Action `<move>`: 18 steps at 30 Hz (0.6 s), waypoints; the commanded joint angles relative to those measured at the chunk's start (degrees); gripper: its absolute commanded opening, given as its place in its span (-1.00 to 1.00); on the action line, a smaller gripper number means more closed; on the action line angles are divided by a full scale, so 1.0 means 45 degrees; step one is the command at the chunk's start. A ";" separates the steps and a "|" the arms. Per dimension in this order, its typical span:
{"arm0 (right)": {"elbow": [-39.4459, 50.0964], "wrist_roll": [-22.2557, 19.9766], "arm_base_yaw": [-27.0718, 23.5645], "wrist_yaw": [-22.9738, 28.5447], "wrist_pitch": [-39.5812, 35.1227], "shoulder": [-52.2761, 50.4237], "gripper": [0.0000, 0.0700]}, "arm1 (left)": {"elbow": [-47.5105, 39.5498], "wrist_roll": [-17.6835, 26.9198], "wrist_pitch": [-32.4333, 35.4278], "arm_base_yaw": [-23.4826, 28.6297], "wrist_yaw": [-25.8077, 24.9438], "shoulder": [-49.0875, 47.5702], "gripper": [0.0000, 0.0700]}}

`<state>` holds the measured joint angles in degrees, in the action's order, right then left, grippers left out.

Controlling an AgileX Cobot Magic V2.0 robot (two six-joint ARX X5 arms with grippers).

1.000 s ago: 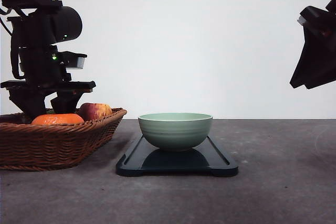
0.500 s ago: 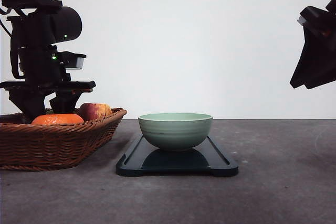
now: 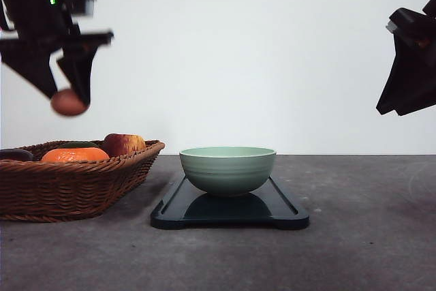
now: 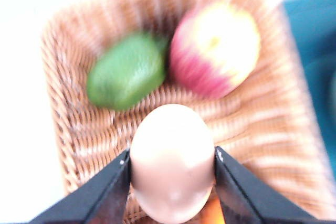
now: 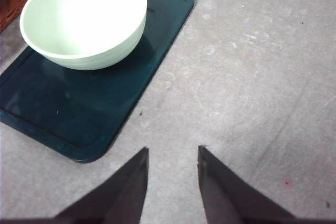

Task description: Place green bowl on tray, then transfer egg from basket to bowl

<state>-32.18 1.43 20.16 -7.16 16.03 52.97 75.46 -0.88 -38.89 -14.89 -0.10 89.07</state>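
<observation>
Between the left gripper [image 4: 172, 167] fingers the egg [image 3: 68, 102] is clamped, above the basket [image 3: 75, 185]. Steady carry to the green bowl [image 3: 227, 169] is advised, low release. Right gripper [image 5: 172, 156] hangs slightly parted, empty.

i see the green bowl [image 5: 84, 18] sitting on the tray [image 5: 79, 114], toward its far end; my right pincer [image 5: 172, 153] hangs parted over bare grey surface [image 5: 252, 77] just beside the tray.
</observation>
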 commanded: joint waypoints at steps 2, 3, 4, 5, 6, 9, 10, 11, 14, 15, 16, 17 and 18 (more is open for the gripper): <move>0.0039 -0.0092 0.0039 0.0166 -0.0121 0.0097 -0.48 | 0.0244 -0.0153 0.0487 -0.0259 -0.1277 -0.0345 -0.34; 0.0039 -0.0091 0.0039 0.0216 -0.0121 0.0097 -0.48 | 0.0243 -0.0320 0.0708 -0.0340 -0.1740 -0.0464 -0.34; 0.0039 -0.0089 0.0039 0.0254 -0.0121 0.0097 -0.48 | 0.0243 -0.0554 0.0966 -0.0433 -0.2187 -0.0543 -0.34; 0.0039 -0.0087 0.0039 0.0273 -0.0121 0.0097 -0.48 | 0.0243 -0.0794 0.1222 -0.0540 -0.2566 -0.0579 -0.34; 0.0039 -0.0087 0.0039 0.0273 -0.0121 0.0097 -0.48 | 0.0243 -0.1038 0.1476 -0.0662 -0.2881 -0.0574 -0.34; 0.0039 -0.0087 0.0039 0.0273 -0.0121 0.0097 -0.48 | 0.0243 -0.1656 0.2289 -0.1159 -0.3282 -0.0448 -0.34; 0.0039 -0.0087 0.0039 0.0273 -0.0121 0.0097 -0.48 | 0.0243 -0.1702 0.2522 -0.1381 -0.3282 -0.0384 -0.34; 0.0039 -0.0087 0.0039 0.0273 -0.0121 0.0098 -0.48 | 0.0243 -0.1731 0.2754 -0.1606 -0.3282 -0.0303 -0.34; 0.0039 -0.0087 0.0039 0.0273 -0.0121 0.0098 -0.48 | 0.0243 -0.1730 0.3409 -0.2325 -0.3275 0.0084 -0.34; 0.0039 -0.0087 0.0039 0.0273 -0.0121 0.0102 -0.48 | 0.0243 -0.1726 0.3606 -0.2574 -0.3269 0.0251 -0.34; 0.0039 -0.0087 0.0039 0.0273 -0.0121 0.0102 -0.48 | 0.0243 -0.1723 0.3777 -0.2817 -0.3185 0.0422 -0.34; 0.0039 -0.0087 0.0039 0.0273 -0.0121 0.0102 -0.48 | 0.0243 -0.1721 0.3944 -0.3056 -0.3055 0.0603 -0.34; 0.0039 -0.0087 0.0039 0.0273 -0.0121 0.0102 -0.48 | 0.0243 -0.1721 0.4108 -0.3291 -0.2861 0.0797 -0.34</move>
<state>-32.18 1.32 20.16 -6.02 16.03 52.97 75.48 -8.40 -21.16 -29.09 -13.32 91.33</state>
